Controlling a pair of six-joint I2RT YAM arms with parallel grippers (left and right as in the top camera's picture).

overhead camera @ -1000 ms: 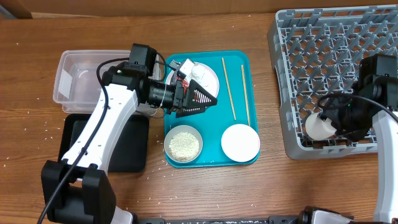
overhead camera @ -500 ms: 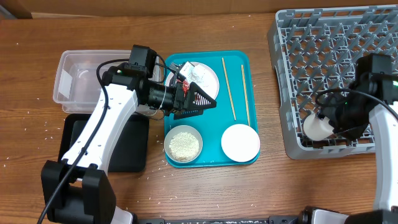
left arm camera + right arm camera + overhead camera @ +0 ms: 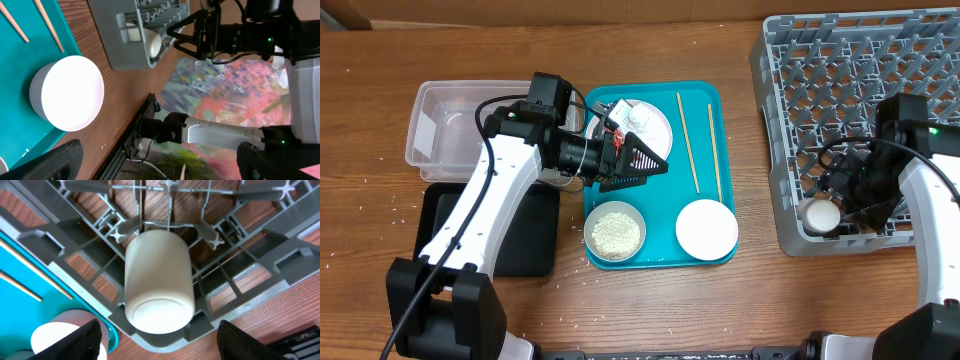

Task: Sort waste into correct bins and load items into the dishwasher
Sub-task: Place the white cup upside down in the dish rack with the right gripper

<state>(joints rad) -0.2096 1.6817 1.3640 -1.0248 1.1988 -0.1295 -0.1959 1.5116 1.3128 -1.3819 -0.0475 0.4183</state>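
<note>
My left gripper (image 3: 638, 160) is open and empty, hovering over the round white plate (image 3: 655, 128) on the teal tray (image 3: 700, 95). The plate holds a white tissue wad (image 3: 638, 118) and a red wrapper (image 3: 612, 126). One bowl (image 3: 614, 231) holds rice grains; the other bowl (image 3: 706, 228) is empty. Two chopsticks (image 3: 688, 140) lie on the tray. My right gripper (image 3: 842, 200) is open at the front left corner of the grey dish rack (image 3: 840, 90). The white cup (image 3: 159, 280) stands in the rack between the spread fingers (image 3: 75, 342), just released.
The clear tub (image 3: 445, 135) stands at the back left with the black tray (image 3: 525, 240) in front of it, partly under my left arm. Loose rice grains are scattered on the wood near the table's left edge (image 3: 380, 200).
My right arm has come down over the rack corner. The cup has gone from its grip to standing in the rack, now showing its round end. My left arm has barely moved.
</note>
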